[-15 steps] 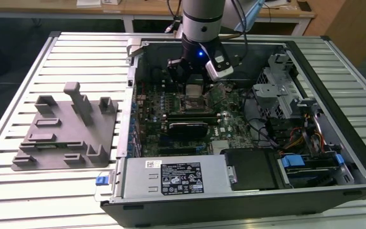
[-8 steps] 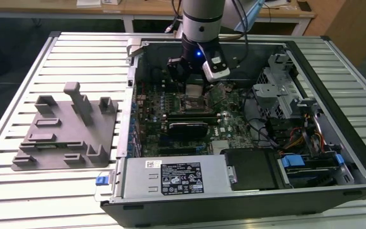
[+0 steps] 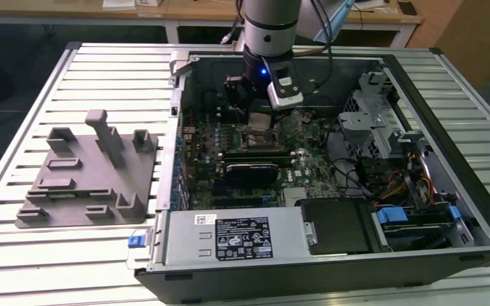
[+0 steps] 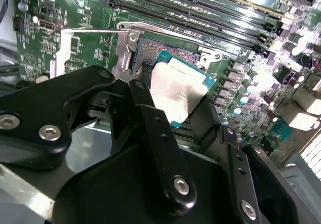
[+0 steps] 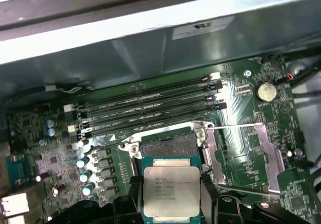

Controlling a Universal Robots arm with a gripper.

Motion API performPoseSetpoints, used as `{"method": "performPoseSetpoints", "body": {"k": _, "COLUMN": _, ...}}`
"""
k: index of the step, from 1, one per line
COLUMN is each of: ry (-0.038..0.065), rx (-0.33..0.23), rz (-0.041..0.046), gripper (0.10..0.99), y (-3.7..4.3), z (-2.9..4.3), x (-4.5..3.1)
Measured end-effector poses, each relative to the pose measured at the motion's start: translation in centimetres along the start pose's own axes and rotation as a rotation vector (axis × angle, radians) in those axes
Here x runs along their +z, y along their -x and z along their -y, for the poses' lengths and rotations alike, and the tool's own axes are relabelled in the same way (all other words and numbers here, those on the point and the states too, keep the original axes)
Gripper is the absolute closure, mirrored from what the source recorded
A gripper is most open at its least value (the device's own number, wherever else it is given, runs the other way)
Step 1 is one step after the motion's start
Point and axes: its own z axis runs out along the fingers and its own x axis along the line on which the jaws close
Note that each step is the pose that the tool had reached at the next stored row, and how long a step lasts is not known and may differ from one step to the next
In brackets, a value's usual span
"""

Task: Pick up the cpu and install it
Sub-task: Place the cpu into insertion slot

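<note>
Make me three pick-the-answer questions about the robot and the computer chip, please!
1. Where is the cpu? A over the socket; B on the grey block; C on the table.
2. What colour is the motherboard? A red; B green; C white.
3. What is the gripper doing? A hanging open; B shut on the cpu; C holding a spoon.
Answers: 1 A, it hangs right above the socket. 2 B, green board surrounds the socket. 3 B, black fingers press its two sides.

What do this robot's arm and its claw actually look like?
The arm is a silver-grey cylinder with a black band and a small blue light. Black cables run beside it. The gripper is black, its angular fingers fastened by silver screws.
</note>
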Motion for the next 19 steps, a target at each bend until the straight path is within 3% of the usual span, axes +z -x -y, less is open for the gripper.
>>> {"method": "performPoseSetpoints", "body": {"k": 19, "ry": -0.003, "rx": 0.223, "rz": 0.0070, "gripper": 0.545, "y": 0.00, "z": 0.00, "x": 0.00}}
